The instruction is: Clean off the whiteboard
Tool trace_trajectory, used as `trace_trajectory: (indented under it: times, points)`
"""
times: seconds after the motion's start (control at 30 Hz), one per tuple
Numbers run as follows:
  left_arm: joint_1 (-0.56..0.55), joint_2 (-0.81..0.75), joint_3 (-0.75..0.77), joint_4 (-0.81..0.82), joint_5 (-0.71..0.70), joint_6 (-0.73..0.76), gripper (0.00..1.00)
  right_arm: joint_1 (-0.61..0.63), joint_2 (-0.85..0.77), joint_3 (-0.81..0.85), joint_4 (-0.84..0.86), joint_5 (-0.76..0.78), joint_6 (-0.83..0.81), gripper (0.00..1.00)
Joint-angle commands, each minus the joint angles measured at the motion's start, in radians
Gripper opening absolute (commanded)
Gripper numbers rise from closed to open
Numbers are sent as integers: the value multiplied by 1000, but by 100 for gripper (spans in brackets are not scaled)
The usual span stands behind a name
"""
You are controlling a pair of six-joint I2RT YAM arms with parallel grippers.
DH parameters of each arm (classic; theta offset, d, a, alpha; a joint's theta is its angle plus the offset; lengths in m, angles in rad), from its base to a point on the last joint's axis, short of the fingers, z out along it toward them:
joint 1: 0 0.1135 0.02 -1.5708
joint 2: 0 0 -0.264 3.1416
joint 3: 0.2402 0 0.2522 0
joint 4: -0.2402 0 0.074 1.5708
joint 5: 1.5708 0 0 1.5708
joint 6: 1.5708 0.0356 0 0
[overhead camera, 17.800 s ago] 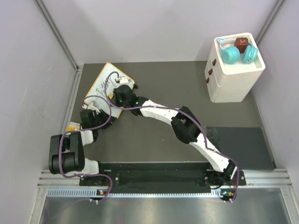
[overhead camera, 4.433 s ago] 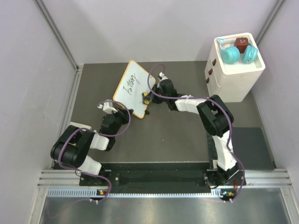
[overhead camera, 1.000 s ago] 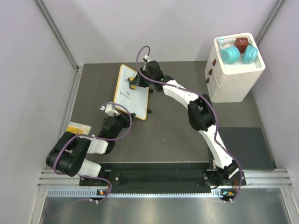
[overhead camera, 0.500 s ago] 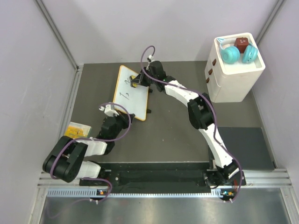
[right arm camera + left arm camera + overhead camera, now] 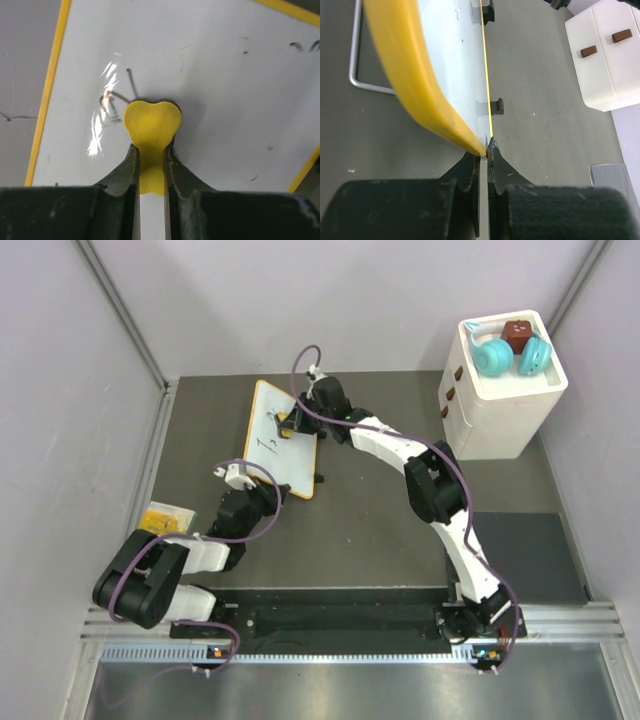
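The whiteboard (image 5: 270,455) stands tilted on the dark table at the back left, with a yellow-orange frame, black feet and a few black marks left. My left gripper (image 5: 271,491) is shut on its near lower edge; the left wrist view shows the jaws (image 5: 484,150) pinching the frame (image 5: 405,75). My right gripper (image 5: 289,424) is shut on the small yellow bone-shaped piece (image 5: 152,126), which presses on the board (image 5: 225,100) just below some black strokes (image 5: 119,95).
A white drawer box (image 5: 503,405) with teal and brown objects on top stands at the back right, also in the left wrist view (image 5: 605,60). A dark mat (image 5: 520,552) lies at the right. A yellow packet (image 5: 160,516) lies near the left wall.
My right gripper has slid the yellow piece a little down and left over the upper board. Much less writing shows than 4.4 s ago. The left gripper keeps its hold.
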Motion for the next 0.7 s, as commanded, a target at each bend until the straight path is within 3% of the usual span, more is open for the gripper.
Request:
trace_trajectory:
  times: [0.0,0.43,0.67]
  points:
    - [-19,22,-1,-79,80,119,0,125,-77,-49,-115,-80,-49,0]
    - [-19,23,-1,-73,85,123,0,217,-168,-86,-212,-86,-72,0]
    - [-19,19,-5,-70,85,125,0,217,-122,-35,-298,56,-116,0]
